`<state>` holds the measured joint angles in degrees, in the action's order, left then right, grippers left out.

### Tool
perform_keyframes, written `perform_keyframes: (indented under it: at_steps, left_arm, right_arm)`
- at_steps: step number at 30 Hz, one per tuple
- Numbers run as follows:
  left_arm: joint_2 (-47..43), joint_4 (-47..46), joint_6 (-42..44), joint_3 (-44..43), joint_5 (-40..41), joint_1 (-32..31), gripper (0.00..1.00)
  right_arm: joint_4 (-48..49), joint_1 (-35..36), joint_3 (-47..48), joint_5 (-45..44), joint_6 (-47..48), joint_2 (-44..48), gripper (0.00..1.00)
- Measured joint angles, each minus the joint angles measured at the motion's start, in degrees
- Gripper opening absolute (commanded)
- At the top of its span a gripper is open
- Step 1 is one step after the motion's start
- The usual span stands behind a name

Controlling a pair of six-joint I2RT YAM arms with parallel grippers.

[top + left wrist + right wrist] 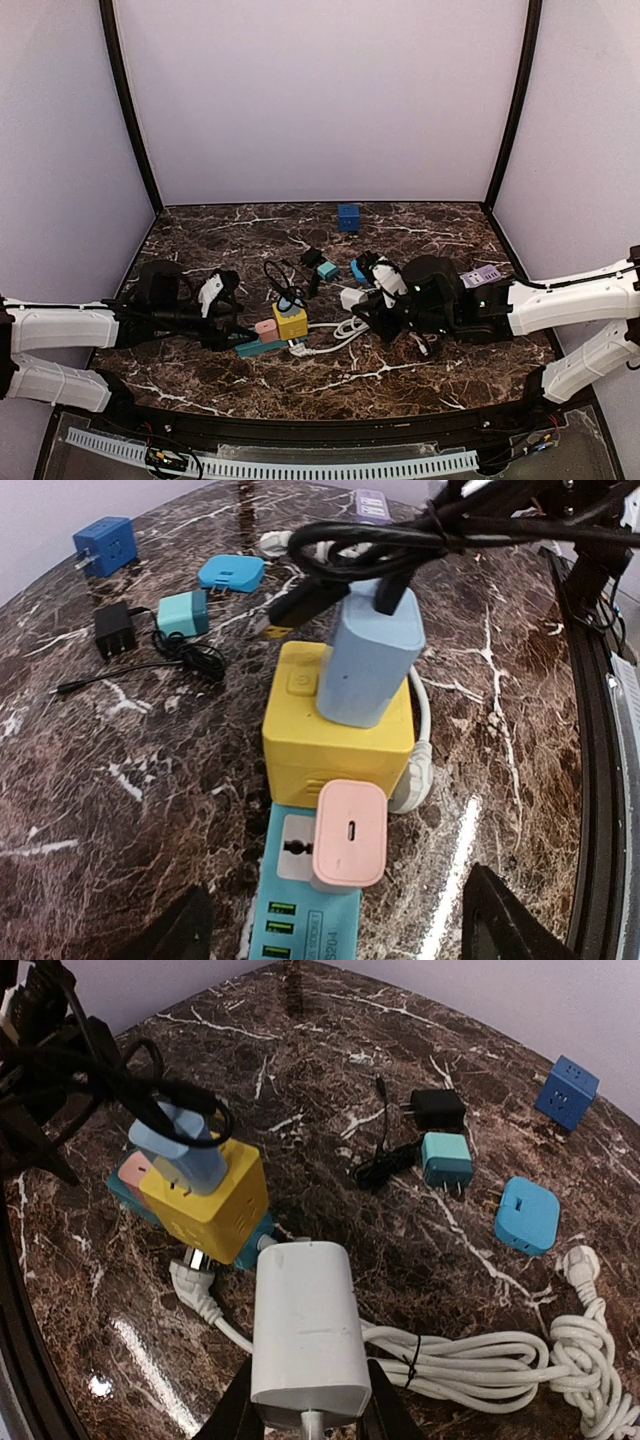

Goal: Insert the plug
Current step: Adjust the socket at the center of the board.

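Observation:
A pink plug (350,835) stands upright in the teal power strip (300,920), right in front of a yellow cube socket (335,745) that carries a light blue adapter (370,660). My left gripper (345,928) is open, with its fingers wide on either side of the pink plug and not touching it. In the top view the left gripper (235,330) sits just left of the strip (258,348). My right gripper (305,1412) is shut on a white adapter (305,1325) and holds it above the table, right of the yellow cube (205,1205).
A coiled white cable (500,1355) lies on the marble beside the right gripper. A black cord tangle (400,540) hangs over the blue adapter. Farther back lie a small teal plug (445,1160), a flat blue adapter (527,1215), a black charger (437,1110) and a blue cube (567,1090).

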<state>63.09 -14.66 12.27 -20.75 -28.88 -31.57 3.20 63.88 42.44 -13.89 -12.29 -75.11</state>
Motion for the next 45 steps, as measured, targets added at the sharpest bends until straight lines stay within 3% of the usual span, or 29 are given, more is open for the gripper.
perform_keyframes:
  at_steps: [5,9,15,22,31,45]
  left_arm:
    - [8.7,-5.0,2.3,-2.6,-0.8,-1.9,0.80]
    - [14.8,-9.4,2.4,-5.6,-1.2,-2.0,0.73]
    - [21.4,-12.3,3.9,-9.0,-4.9,-2.1,0.60]
    - [24.1,-13.3,3.5,-9.4,-6.3,-2.6,0.59]
    - [23.3,-16.7,-0.7,-7.3,-3.1,-4.2,0.61]
    - [18.3,-17.1,-3.2,-3.1,1.4,-4.3,0.64]
  right_arm:
    - [10.0,1.0,-8.0,2.3,-0.5,-2.5,0.00]
    - [19.0,3.0,-10.0,3.2,-0.3,-7.6,0.00]
    - [25.5,3.9,-9.2,7.2,2.7,-14.6,0.00]
    - [31.5,3.2,-6.6,13.3,5.6,-21.0,0.00]
    - [32.4,0.6,1.3,17.3,7.0,-27.4,0.00]
    - [27.3,-4.5,4.0,18.0,11.4,-28.1,0.00]
